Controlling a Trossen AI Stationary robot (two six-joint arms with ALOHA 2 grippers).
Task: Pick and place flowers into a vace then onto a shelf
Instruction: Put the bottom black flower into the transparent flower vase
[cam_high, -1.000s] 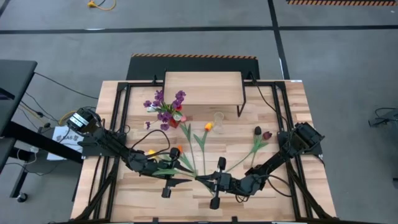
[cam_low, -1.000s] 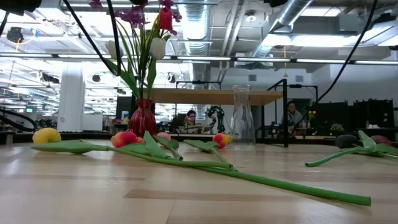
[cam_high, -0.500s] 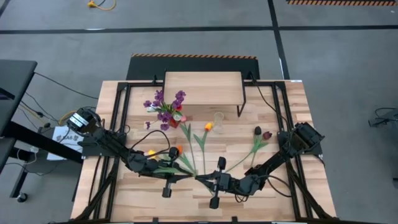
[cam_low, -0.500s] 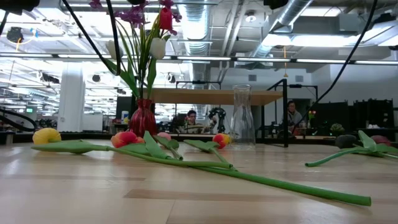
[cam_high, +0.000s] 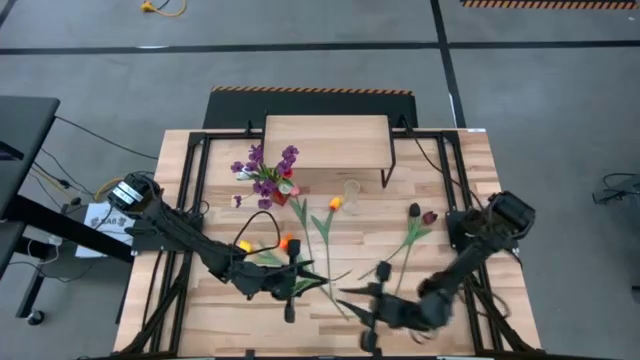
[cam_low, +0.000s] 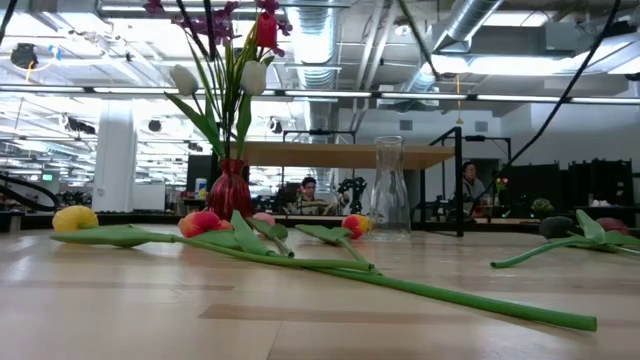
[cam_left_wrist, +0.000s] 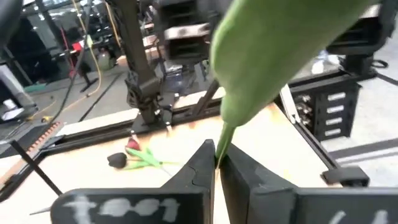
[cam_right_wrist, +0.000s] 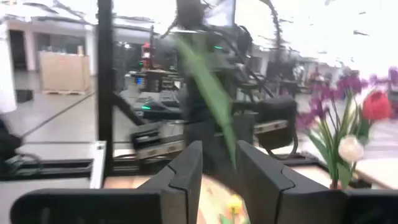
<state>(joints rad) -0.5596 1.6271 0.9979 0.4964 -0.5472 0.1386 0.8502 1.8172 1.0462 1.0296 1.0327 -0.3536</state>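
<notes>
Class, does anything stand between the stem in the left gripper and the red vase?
Nothing upright. The left gripper, shut on the stem, has only loose tulips lying flat on the table before the red vase.

The left arm reaches from the table's left edge toward the near middle, forearm high over the boards. The left gripper (cam_high: 300, 280) is there, fingers (cam_left_wrist: 202, 165) pressed together on a thin green stem.

The right arm comes from the right edge, elbow bent, and runs down toward the near edge. The right gripper (cam_high: 350, 296) points left, near the left one but apart from it. Its fingers (cam_right_wrist: 186, 165) stand a little apart with a gap between them; a blurred green leaf shows in front of that gap.
</notes>
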